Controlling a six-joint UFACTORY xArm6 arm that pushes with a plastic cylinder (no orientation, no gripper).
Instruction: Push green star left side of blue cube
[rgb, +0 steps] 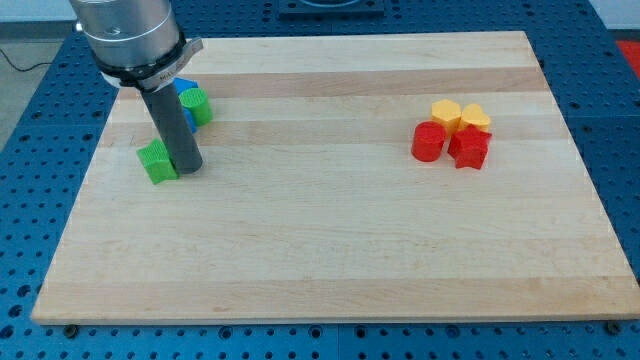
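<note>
Since my tip (188, 165) rests against the right flank of the green star-shaped block (157, 161), with no gripper to open or close, the push should run leftward and then toward the view's top. The blue cube (186, 92), half hidden behind the rod beside a green rounded block (196, 105), sits near the wooden board's (330, 250) top-left corner; I judge slow strokes best.

Pale smooth wooden board (330, 230), matt dark rod, blue perforated metal table (620, 120), brushed metal arm housing (125, 30)
</note>
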